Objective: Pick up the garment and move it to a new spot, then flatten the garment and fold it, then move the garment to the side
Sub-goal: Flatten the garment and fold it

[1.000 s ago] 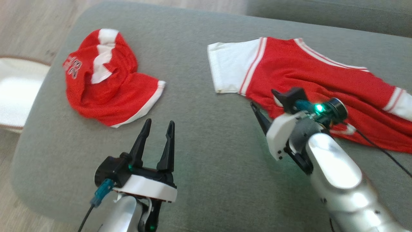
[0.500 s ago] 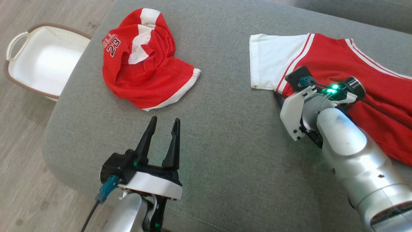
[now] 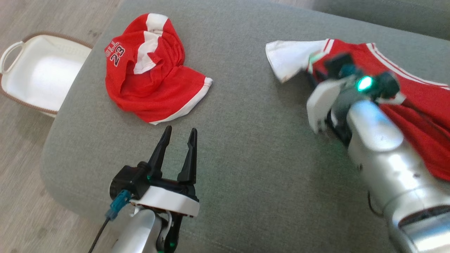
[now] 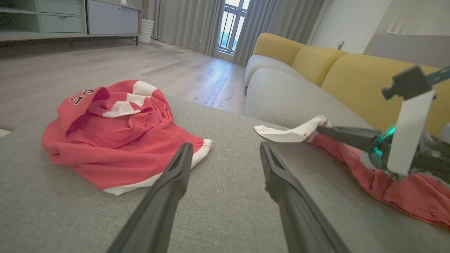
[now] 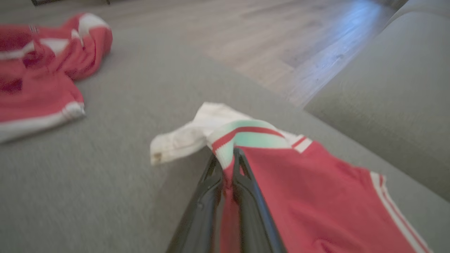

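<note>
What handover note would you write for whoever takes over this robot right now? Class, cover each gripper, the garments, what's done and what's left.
Right gripper: shut on the red jersey at its white sleeve seam, with the sleeve end raised off the grey cushion.
Left gripper: open and empty, above the cushion.
Crumpled red shirt marked 23 lies apart to the left; the white basket sits on the floor beyond it.
Done: jersey gripped.
Left: carry it to a new spot, flatten it, fold it, set it aside.
</note>
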Available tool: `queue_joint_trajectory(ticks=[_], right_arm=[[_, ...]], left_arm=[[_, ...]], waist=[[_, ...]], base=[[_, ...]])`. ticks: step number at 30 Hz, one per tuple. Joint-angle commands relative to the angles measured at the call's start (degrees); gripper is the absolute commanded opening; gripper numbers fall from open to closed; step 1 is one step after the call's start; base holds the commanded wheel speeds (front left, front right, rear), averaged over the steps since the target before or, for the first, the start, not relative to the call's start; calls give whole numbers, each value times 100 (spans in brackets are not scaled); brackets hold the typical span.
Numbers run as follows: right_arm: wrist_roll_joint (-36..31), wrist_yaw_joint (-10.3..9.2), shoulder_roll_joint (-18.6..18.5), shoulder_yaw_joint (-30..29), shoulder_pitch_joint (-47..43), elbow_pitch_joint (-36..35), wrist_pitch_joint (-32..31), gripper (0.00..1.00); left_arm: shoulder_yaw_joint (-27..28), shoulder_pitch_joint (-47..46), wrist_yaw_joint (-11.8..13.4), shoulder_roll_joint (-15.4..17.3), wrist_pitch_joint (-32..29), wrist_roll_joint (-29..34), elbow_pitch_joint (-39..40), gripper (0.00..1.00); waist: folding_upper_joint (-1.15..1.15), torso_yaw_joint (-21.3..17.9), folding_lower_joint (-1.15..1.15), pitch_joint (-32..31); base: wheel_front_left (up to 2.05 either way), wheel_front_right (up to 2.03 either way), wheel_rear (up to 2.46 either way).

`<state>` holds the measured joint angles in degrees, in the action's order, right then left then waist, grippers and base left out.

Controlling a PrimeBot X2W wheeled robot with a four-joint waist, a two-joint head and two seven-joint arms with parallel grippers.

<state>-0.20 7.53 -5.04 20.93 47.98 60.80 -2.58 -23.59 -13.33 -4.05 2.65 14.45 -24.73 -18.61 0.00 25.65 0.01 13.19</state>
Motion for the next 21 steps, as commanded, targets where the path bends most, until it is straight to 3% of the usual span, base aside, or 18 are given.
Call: queue_joint_trajectory(ticks=[1,7,10,15,16,21], right_arm=[[173,-4,197,4,483,-311,215,0],[2032,-4,213,15,1433,-1209,950,0],[2658,-4,214,-269,2007,-1299,1319,0],[2772,-4,215,-993,2462,-953,1615,0],[2684,-4,205,-1421,2340,-789,1663,0],[2249,-4,9,-2354,1178,-429,1712,0]], left_arm=[[222,-142,6,22,55,28,122,100],[290,-61,-15,22,55,140,49,100],[383,12,-13,22,55,211,39,100],[651,181,-15,22,55,315,84,100],[742,244,-28,22,55,357,104,100],[872,340,-59,22,55,421,158,100]], waist=[[0,-66,-1,-86],[0,-223,-1,-395],[0,-354,-1,-543],[0,-716,-1,-689],[0,-884,-1,-731],[0,-1266,-1,-758]], base=[[0,0,0],[0,0,0],[0,0,0],[0,0,0],[0,0,0],[0,0,0]])
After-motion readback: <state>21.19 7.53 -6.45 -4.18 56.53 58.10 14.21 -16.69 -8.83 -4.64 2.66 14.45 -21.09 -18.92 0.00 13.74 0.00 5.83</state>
